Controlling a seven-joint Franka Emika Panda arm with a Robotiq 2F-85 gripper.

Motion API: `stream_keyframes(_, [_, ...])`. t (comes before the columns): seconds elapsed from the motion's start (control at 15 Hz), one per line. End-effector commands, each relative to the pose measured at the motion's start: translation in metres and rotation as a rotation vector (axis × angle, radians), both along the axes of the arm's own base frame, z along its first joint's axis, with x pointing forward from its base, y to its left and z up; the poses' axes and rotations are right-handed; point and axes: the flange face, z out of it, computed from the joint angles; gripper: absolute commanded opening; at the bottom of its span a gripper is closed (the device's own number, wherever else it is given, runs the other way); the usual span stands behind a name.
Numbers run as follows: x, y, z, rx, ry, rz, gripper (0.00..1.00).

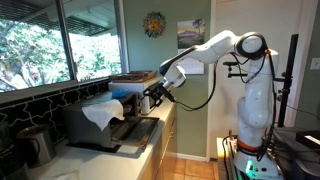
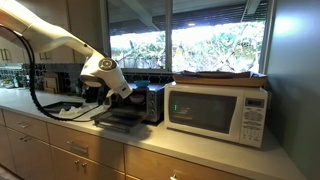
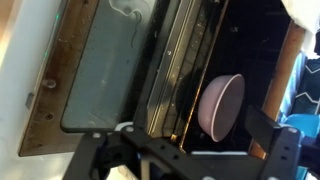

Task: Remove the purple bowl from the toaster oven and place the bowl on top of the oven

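In the wrist view the purple bowl (image 3: 222,105) sits inside the dark toaster oven (image 3: 255,40), on its wire rack, just past the dropped-down glass door (image 3: 110,70). My gripper (image 3: 185,152) is open, its two dark fingers spread on either side in front of the bowl, and it does not touch the bowl. In both exterior views the gripper (image 1: 155,95) (image 2: 104,90) hovers at the oven's open front (image 1: 125,115) (image 2: 150,102). The bowl is hidden in both exterior views.
A white microwave (image 2: 218,110) stands beside the oven on the counter. A white cloth (image 1: 100,113) and a light blue object (image 1: 122,90) lie at the oven. A flat tray (image 1: 135,77) rests on top of the microwave. A metal pot (image 1: 35,143) stands near the window.
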Motion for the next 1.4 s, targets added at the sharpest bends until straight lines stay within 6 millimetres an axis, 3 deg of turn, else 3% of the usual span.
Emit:
stream_keyframes(0.0, [0.017,-0.004,-0.011,0.032,-0.029,-0.007,1.00])
stream_keyframes(0.33, [0.032,-0.003,-0.029,0.054,-0.025,-0.002,1.00])
stream_keyframes(0.73, [0.050,-0.002,-0.038,0.051,-0.044,-0.009,0.88])
stream_keyframes(0.87, [0.057,0.000,-0.038,0.048,-0.062,-0.005,0.83])
stream_keyframes(0.93, [0.060,0.001,-0.039,0.047,-0.065,-0.001,0.75])
stream_keyframes(1.0, [0.064,0.002,-0.040,0.047,-0.067,0.002,0.76])
stream_keyframes(1.13, [0.070,0.005,-0.042,0.045,-0.070,0.008,0.69])
stream_keyframes(1.2, [0.073,0.007,-0.043,0.044,-0.071,0.011,0.73])
stream_keyframes(1.27, [0.075,0.008,-0.044,0.044,-0.068,0.015,0.68])
stream_keyframes(1.33, [0.077,0.010,-0.045,0.045,-0.062,0.020,0.54])
